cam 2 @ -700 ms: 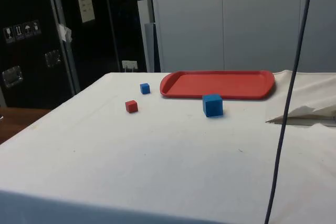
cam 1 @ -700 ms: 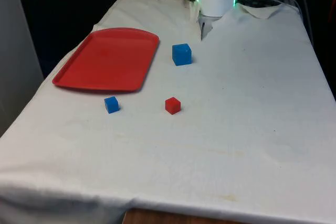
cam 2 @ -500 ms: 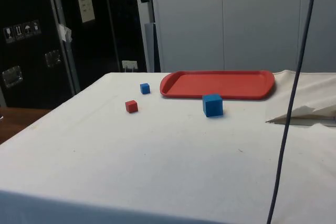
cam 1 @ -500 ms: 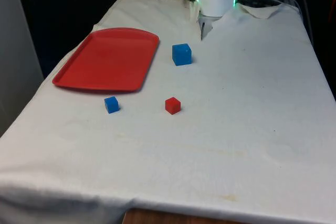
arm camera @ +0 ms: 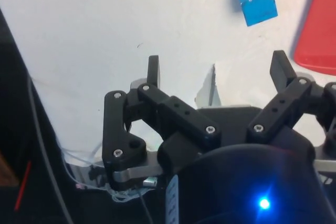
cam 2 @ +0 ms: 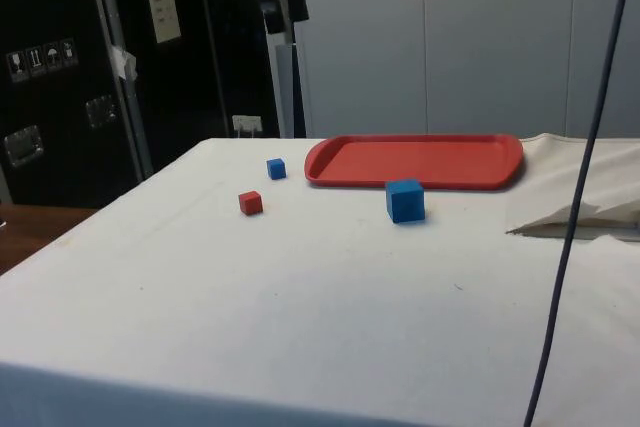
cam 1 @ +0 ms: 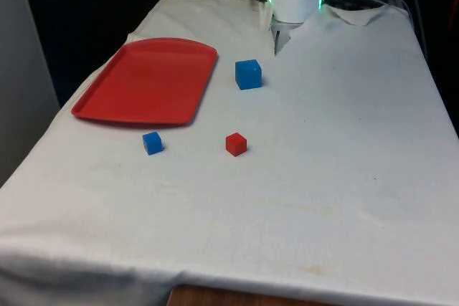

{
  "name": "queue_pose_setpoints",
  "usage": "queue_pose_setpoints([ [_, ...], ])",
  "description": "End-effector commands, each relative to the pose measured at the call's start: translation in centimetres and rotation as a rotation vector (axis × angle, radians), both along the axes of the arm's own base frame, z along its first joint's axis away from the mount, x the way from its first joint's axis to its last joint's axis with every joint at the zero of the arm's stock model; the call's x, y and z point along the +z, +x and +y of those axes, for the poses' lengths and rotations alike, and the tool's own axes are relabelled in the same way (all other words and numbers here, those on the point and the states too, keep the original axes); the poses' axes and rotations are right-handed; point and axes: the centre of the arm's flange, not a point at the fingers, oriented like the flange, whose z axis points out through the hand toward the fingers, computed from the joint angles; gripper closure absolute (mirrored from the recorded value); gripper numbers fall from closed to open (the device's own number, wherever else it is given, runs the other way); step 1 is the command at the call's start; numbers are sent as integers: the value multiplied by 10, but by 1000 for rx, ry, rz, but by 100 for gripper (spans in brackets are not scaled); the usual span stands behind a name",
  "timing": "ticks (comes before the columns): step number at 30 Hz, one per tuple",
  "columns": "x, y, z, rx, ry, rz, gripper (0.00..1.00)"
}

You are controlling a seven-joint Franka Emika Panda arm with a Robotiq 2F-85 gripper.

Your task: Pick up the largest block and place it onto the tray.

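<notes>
Front view, near to far. The white cloth (cam 1: 301, 198) covers the table. The first things on it are two small blocks set well apart in a rough row: a small red block (cam 1: 236, 144) near the middle and a small blue block (cam 1: 152, 142) toward the front view's left, just off the near edge of the tray. The red tray (cam 1: 147, 81) lies flat beyond the small blue block, on the front view's left, with nothing on it. The large blue block (cam 1: 248, 74), the biggest of the three, stands on the cloth just beside the tray's far corner on the front view's right, apart from the tray and not touching it. Farther back the cloth is rucked and split around the robot's base.

Side view. The large blue block is nearest, in front of the tray's long edge, the small red block is next, the small blue block (cam 2: 276, 169) lies near the tray's end, and the tray (cam 2: 415, 161) lies behind them. A dark cable (cam 2: 575, 217) hangs down in the foreground.

Wrist view. The gripper (arm camera: 218, 74) hangs high above the cloth with its two black fingers (arm camera: 153, 70) spread wide and nothing between them. The large blue block (arm camera: 255, 0) lies on the cloth well beyond the fingertips, and an edge of the tray (arm camera: 317, 35) shows near it.
</notes>
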Motion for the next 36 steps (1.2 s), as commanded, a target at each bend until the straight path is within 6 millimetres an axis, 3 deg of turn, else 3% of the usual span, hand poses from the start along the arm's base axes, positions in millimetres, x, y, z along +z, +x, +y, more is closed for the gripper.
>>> queue_pose_setpoints([
  [1, -2, -7, 0, 0, -10, -13, 0],
  [20, -40, -58, -19, 34, -26, 16, 0],
  [36, -87, -59, -24, 70, -32, 92, 0],
])
